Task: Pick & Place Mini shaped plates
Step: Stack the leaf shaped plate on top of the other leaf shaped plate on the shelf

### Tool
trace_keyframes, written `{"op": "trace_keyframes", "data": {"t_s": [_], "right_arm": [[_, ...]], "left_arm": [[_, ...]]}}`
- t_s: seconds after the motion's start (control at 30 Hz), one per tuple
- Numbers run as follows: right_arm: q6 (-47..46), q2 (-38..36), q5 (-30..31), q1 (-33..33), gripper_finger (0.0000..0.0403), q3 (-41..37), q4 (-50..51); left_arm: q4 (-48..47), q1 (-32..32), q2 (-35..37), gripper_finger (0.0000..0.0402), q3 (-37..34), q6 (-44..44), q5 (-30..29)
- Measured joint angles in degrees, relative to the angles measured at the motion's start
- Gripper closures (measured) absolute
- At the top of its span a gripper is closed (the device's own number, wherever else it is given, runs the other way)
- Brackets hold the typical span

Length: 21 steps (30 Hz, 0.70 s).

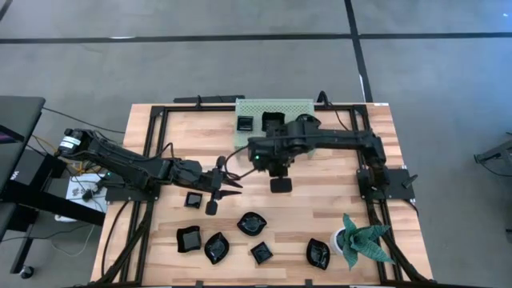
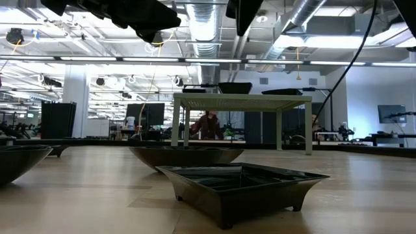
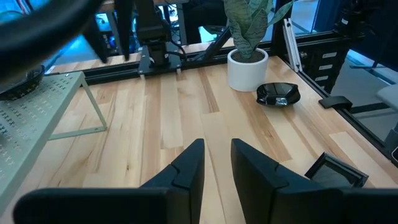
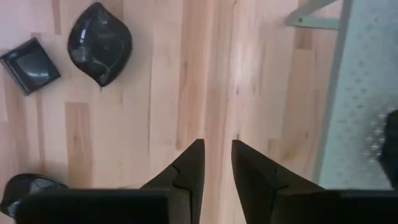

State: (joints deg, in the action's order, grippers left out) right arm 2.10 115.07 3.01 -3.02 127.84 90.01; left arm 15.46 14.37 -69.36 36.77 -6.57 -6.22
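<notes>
Working from my left side, I am holding the left tool over the middle of the tabletop, its fingers spread a little with bare wood between them and nothing pinched. Just beside it a small square plate is lying on the wood, and nearer the front edge another square plate, a leaf-shaped plate, a scalloped plate, a tiny square plate and a leaf plate are sitting apart from one another. Three more plates are resting on the pale green perforated rack at the back.

I am judging these dishes as light, rigid and glossy, so likely slippery and liable to skid or chip if I am pressing down on them. The flared rim seen in the low view on the nearest plate looks the best place to take hold, one finger inside and one outside.

The right tool is hanging over bare wood in front of the rack, its fingers slightly parted and empty. The potted plant is standing at the front right corner.
</notes>
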Motion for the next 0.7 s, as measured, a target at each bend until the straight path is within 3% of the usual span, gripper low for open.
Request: {"op": "trace_keyframes", "data": {"t_s": [0.2, 0.4, 0.53, 0.7], "right_arm": [[-4.45, -0.82, 0.02, -3.05, 0.0328, -6.35, -0.91], [-10.31, -9.41, 0.24, -7.36, 0.0328, -22.56, -6.51], [-14.00, -20.62, 4.57, -11.62, 0.0328, -36.41, -18.90], [-14.18, -31.70, 7.93, -14.30, 0.0328, -56.61, -47.23]], "left_arm": [[-0.13, 0.00, -0.02, 0.0321, -0.04, 0.00, -0.01], [-0.16, 0.00, -0.04, 0.0321, -0.07, 0.00, -0.15], [0.05, -0.02, -0.04, 0.0321, -0.07, 0.03, -0.23], [0.83, -0.33, -0.04, 0.0321, -0.07, 0.02, -0.24]]}}
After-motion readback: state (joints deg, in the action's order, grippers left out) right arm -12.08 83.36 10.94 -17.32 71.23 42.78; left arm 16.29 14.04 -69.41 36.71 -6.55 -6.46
